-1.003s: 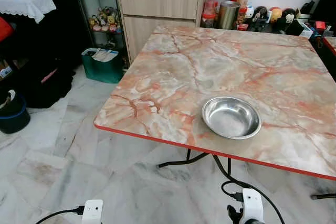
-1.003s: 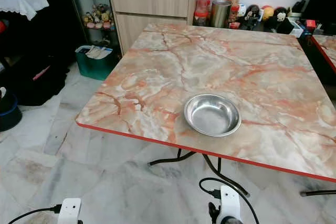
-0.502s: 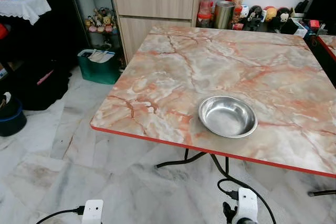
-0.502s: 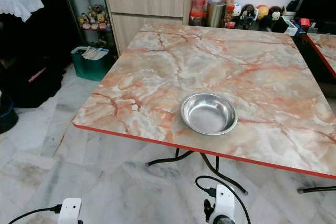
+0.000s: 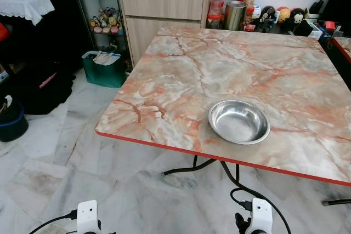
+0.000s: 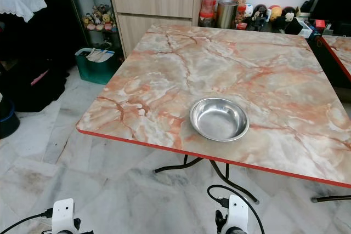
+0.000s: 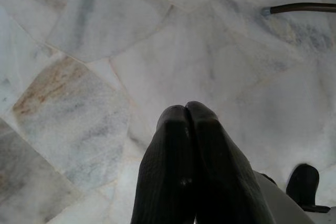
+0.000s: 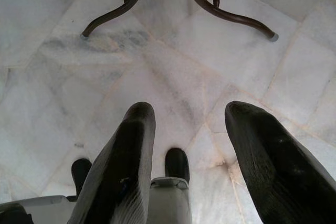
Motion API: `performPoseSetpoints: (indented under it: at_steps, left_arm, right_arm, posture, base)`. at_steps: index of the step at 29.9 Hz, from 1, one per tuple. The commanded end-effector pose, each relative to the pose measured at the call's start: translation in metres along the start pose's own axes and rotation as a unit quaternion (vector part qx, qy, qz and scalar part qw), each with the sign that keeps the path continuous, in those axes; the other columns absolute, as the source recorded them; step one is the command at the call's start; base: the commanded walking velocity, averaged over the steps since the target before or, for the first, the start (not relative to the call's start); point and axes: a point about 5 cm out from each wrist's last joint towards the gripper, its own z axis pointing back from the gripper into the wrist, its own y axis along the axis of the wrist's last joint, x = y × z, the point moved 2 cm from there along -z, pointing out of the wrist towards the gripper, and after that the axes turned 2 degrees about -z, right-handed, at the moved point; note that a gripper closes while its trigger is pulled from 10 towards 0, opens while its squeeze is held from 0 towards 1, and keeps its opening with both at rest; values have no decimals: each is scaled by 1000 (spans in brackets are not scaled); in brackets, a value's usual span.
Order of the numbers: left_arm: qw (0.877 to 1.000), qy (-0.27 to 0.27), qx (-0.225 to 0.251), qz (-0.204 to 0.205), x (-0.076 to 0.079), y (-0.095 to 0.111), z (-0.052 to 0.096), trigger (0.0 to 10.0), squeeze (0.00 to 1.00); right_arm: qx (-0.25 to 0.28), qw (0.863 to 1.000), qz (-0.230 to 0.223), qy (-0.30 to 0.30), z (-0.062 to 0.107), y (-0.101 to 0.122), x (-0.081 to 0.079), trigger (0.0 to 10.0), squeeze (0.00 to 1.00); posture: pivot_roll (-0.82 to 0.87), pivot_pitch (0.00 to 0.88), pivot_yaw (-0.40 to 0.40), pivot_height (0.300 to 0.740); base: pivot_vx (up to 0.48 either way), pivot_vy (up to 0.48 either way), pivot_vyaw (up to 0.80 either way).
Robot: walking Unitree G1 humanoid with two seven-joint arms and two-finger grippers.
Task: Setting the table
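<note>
A shallow steel bowl (image 5: 239,121) sits empty on the pink marble table (image 5: 181,80), close to its red front edge. Both arms hang low in front of the table, well below the top. My left gripper (image 7: 186,109) points down at the marble floor with its two black fingers pressed together on nothing. My right gripper (image 8: 191,114) also points at the floor, its fingers (image 8: 128,145) spread wide apart and empty, near the table's dark metal legs (image 8: 210,9).
A wooden cabinet (image 5: 163,12) stands behind the table, with jars and a metal canister (image 5: 237,15) beside it. A green bin (image 5: 104,68) sits on the floor at the left. A dark tub (image 5: 12,118) stands at the far left.
The camera has shifted slightly. The left wrist has moved a little leftward at the bottom of the eye views. The bowl has stayed put.
</note>
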Motion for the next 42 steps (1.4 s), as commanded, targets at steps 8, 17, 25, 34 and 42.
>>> performPoseSetpoints:
  at_steps: [8,17,25,34,42]
  left_arm:
    - [1000,7,-29,5,4,-14,3,10000,0]
    - [1000,6,-30,1,3,-14,3,10000,0]
    - [999,12,-31,-4,-2,-14,3,10000,0]
    - [999,10,-32,-13,-1,-12,2,10000,0]
    - [999,10,-32,-17,-1,-11,2,10000,0]
  right_arm:
    - [-10,1000,14,2,0,-1,0,10000,0]
    - [-4,1000,-5,11,-2,5,-7,10000,0]
    - [-7,1000,5,7,-1,0,-4,10000,0]
    - [-1,1000,3,14,0,-1,-6,10000,0]
    - [-2,1000,8,20,0,-3,-7,10000,0]
  posture:
    - [-14,31,-19,740]
    - [-26,27,-7,740]
    - [-25,23,5,740]
    - [-21,31,11,740]
    - [-11,40,14,740]
  base:
    - [0,-237,0]
    - [0,-318,-402]
    - [0,-386,-95]
    - [0,-350,0]
    - [0,-379,345]
